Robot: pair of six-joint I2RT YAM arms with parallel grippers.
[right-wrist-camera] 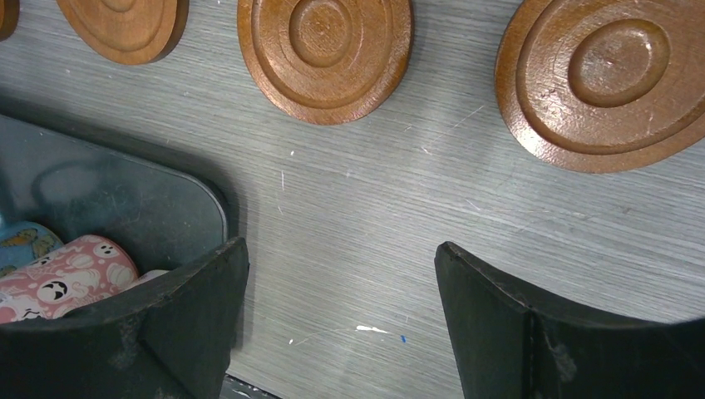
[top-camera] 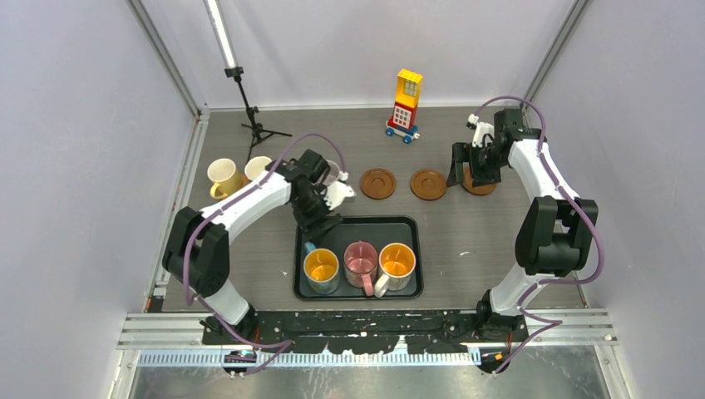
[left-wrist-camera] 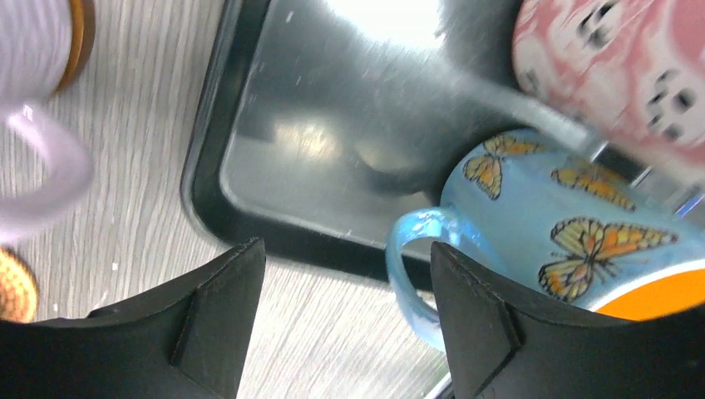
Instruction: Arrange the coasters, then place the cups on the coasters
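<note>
A grey wood-grain table sits inside pale walls, with a strip lamp on a tripod at the rear left. The left arm rises from its base, folds at the elbow and reaches forward and right, with the wrist turned down. This puts the left gripper over the far left corner of a black tray. Its fingers stand spread with nothing pinched between them. A yellow mug and a cream mug stand well to its left. A lilac mug stands just beyond it on a coaster. A blue mug stands in the tray just on its near side, handle close by the right finger; I cannot tell if they touch. To the right of that gripper, a pink mug and a white mug share the tray. The right arm climbs to a high elbow, then stretches forward and slightly left, with the right gripper pointing down. Its jaws are wide apart over bare table and hold nothing. One of the coasters lies just ahead of its right finger, and two more lie in a row to its left, apart from each other. A toy tower stands beyond and to its left.
</note>
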